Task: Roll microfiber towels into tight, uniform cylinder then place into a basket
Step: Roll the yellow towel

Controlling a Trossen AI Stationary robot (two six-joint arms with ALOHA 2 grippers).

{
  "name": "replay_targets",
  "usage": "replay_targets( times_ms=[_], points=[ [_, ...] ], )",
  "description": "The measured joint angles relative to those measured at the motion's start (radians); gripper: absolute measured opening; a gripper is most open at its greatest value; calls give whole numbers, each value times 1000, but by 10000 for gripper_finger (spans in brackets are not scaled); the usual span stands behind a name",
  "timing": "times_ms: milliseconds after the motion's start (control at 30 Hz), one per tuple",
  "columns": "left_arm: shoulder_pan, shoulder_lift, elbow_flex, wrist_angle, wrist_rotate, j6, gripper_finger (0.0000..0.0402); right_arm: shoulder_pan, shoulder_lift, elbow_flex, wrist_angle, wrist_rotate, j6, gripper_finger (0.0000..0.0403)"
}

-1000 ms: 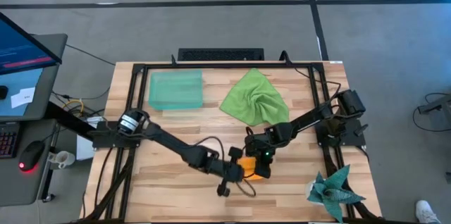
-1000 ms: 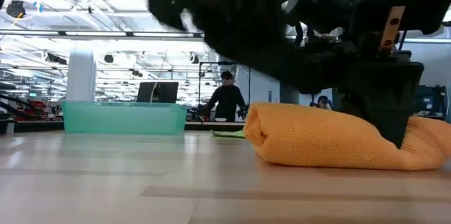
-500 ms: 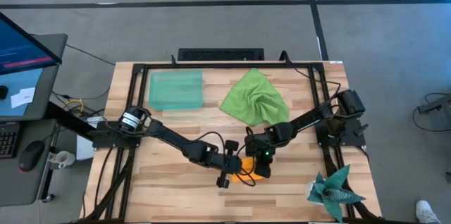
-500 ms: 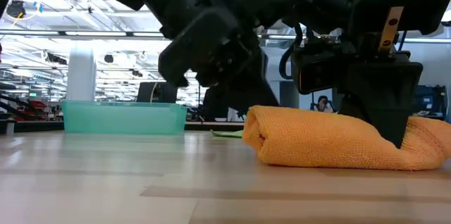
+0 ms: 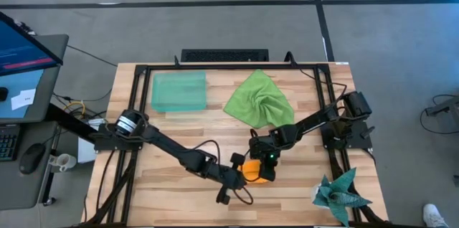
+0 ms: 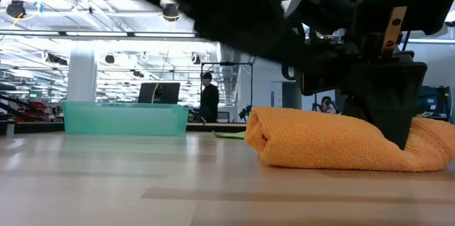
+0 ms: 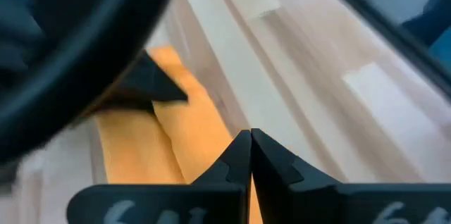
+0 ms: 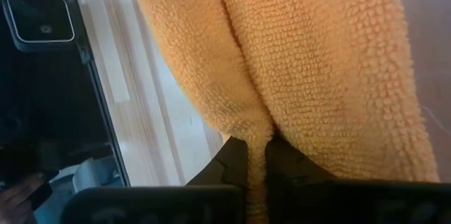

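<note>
The orange towel (image 6: 341,141) lies rolled into a thick bundle on the table near the middle of the near side (image 5: 255,171). My right gripper (image 8: 257,146) stands over it, shut on it. My left gripper (image 7: 250,143) is shut and hangs by the roll's left end (image 5: 244,172), its tips over the orange cloth. The lime green towel (image 5: 259,99) lies crumpled at the far middle. The mint-green basket (image 5: 178,92) stands at the far left. My left gripper has its shut tips close over the orange towel's left end (image 7: 204,132); I cannot tell whether they touch it. My right gripper pinches a raised fold of the orange towel (image 8: 255,129) between its two fingers. The fingers (image 6: 387,116) slant down from above on the table's right side. The roll rests on the table.
A dark teal spiky cloth (image 5: 341,192) lies at the near right corner. A black frame (image 5: 215,69) runs round the table's edges. Bare wood lies between the basket and the roll. Beyond the table a person (image 6: 208,101) stands in the room.
My left gripper, shut throughout, first moved toward the far edge and dipped beside the roll's left end, then drew back toward the near edge and rose. The orange roll and my right gripper have stayed in place.
</note>
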State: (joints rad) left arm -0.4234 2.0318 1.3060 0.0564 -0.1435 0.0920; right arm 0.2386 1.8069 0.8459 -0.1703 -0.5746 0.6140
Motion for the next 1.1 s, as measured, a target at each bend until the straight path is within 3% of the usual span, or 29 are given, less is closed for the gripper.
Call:
replay_targets(
  times_ms=[367,633,1100],
  points=[
    [97,48,-1,-57,75,-110,0,-1,0,0,-5,-5,8,37],
    [95,54,-2,-60,94,-138,0,-1,0,0,-4,-6,8,36],
    [93,113,2,-62,113,-190,0,-1,-1,1,4,11,47,141]
  ],
)
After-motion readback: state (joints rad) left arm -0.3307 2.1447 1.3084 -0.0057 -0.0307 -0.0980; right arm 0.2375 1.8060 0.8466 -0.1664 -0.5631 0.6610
